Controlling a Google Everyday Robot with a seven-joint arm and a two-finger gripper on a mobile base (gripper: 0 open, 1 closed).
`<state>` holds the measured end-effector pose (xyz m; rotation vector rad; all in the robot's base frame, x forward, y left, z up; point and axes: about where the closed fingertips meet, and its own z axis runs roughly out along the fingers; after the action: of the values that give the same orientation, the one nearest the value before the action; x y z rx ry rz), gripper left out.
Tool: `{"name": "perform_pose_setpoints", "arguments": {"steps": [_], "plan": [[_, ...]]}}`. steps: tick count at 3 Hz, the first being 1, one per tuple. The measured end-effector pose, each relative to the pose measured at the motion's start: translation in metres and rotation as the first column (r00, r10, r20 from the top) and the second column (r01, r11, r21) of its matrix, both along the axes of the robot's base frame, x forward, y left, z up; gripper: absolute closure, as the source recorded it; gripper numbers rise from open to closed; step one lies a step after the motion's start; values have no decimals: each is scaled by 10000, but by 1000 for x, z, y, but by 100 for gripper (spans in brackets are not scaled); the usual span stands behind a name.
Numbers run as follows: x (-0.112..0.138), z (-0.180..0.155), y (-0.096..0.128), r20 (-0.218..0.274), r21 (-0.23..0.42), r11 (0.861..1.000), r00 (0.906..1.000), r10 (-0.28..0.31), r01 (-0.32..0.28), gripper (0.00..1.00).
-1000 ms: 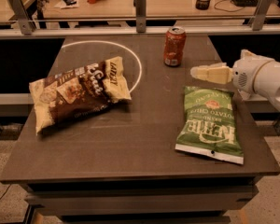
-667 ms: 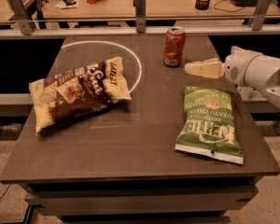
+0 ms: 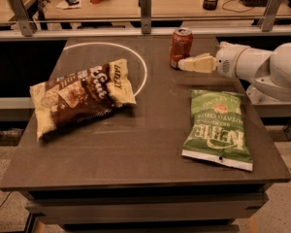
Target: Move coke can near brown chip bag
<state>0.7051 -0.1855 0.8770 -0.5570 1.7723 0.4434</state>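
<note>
Camera view: coke can (image 3: 181, 47) upright nr far edge of bench (image 3: 150, 149), right of ctr. From right edge the claw (image 3: 183, 64) extends level, tip just beside can's lower right side; apart or together, can't tell. Twd left edge, brown chip bag (image 3: 80, 97) lies flat, well apart from can. By right edge, green chip bag (image 3: 216, 127), flat.
</note>
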Motion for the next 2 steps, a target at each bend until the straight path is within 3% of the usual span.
{"name": "perform_pose_setpoints", "arguments": {"steps": [2], "plan": [[34, -12, 46, 58, 92, 9929, 9929, 1184, -1185, 0]]}}
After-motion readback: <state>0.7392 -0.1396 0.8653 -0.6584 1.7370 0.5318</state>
